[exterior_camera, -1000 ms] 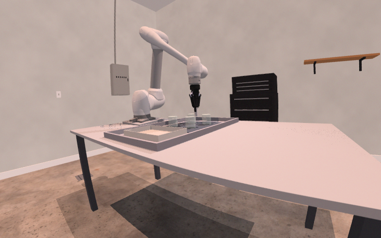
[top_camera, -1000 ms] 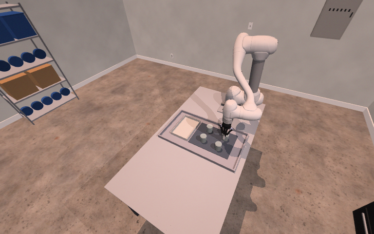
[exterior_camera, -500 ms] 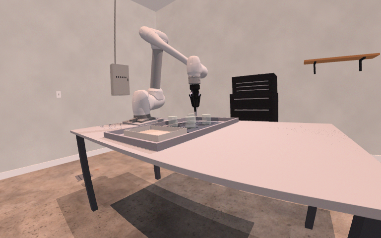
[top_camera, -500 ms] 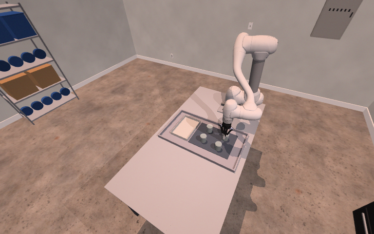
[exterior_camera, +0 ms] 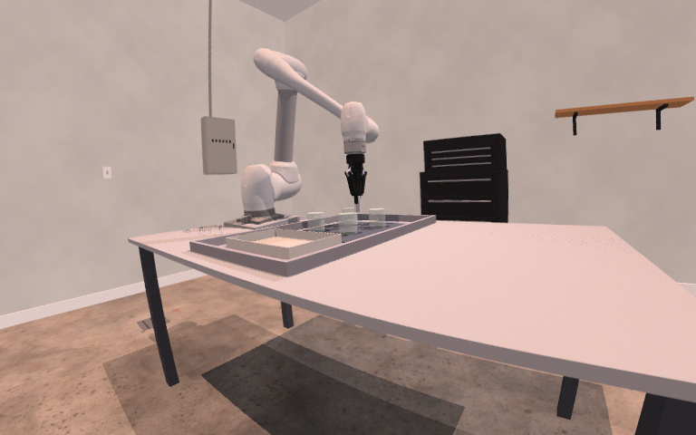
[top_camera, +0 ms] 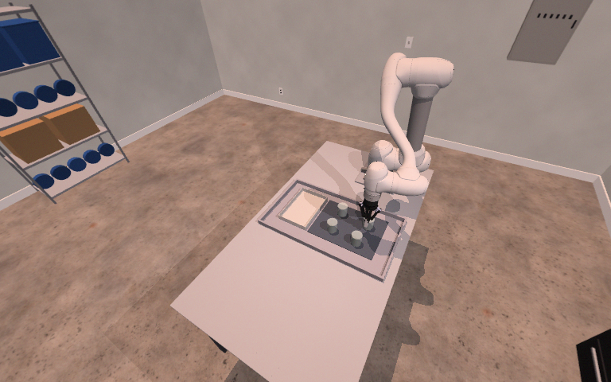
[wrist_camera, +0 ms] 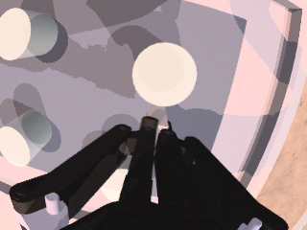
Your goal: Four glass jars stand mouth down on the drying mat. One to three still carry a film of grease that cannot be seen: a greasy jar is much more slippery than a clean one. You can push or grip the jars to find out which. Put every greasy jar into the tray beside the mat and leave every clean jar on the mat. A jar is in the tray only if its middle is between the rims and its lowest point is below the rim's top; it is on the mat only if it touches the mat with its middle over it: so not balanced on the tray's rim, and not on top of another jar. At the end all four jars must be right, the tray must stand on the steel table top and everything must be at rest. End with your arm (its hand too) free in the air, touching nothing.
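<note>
The tabletop [top_camera: 279, 288] [exterior_camera: 451, 272] [wrist_camera: 254, 86] carries a rimmed surround [top_camera: 321, 251] [exterior_camera: 241, 259] [wrist_camera: 288, 62] near the edge where the arm [top_camera: 396, 121] [exterior_camera: 285, 125] is mounted. With that edge at the back, as the top view shows it, the tray [top_camera: 302, 208] [exterior_camera: 307, 246] lies toward the left long edge and the dark mat [top_camera: 344, 234] [exterior_camera: 359, 233] [wrist_camera: 211, 53] toward the right one.

All four jars stand upright on the mat, apart from one another. The first jar [top_camera: 342, 209] [exterior_camera: 315, 221] [wrist_camera: 40, 34] is on the side toward the back edge, nearer the back left corner than the others. The second jar [top_camera: 332, 225] [exterior_camera: 348, 223] [wrist_camera: 26, 139] stands toward the left long edge. The third jar [top_camera: 356, 239] [exterior_camera: 376, 217] [wrist_camera: 115, 186] is on the side toward the front edge. The fourth jar [top_camera: 371, 224] [exterior_camera: 348, 210] [wrist_camera: 164, 74] is nearest the right long edge.

The pincer [top_camera: 366, 225] [exterior_camera: 357, 205] [wrist_camera: 154, 113] points down with its fingers pressed together and nothing between them. Its tips are just beside the fourth jar, on the side toward the front edge; whether they touch it cannot be told.

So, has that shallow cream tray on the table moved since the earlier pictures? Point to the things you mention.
No. The shallow cream tray [top_camera: 301, 209] [exterior_camera: 313, 246] sits in the same place against the raised grey border [top_camera: 315, 248] [exterior_camera: 359, 246] [wrist_camera: 287, 67].
</note>
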Available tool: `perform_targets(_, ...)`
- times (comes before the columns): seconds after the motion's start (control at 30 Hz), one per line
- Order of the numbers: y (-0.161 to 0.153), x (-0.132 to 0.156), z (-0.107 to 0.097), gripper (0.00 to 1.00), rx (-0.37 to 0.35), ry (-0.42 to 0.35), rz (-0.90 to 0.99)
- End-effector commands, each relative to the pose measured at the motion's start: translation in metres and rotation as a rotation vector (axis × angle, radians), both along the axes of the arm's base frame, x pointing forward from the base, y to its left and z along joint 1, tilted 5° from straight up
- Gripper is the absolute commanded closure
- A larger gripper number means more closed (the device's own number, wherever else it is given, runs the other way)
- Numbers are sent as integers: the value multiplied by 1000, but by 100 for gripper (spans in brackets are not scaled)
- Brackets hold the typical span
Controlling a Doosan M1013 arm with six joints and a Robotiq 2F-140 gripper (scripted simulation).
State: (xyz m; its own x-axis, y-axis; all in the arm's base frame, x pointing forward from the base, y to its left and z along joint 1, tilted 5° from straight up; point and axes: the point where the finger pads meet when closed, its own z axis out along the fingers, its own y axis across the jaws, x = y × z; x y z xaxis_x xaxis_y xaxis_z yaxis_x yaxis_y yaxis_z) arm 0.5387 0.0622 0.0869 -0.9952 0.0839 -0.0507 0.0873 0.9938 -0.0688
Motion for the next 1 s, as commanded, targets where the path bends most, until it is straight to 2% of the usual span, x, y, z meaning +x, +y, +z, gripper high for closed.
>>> perform_targets(0.0,0,-3,-1,100,-2,1,1)
perform_targets(0.97,1,-7,1,100,-2,1,1)
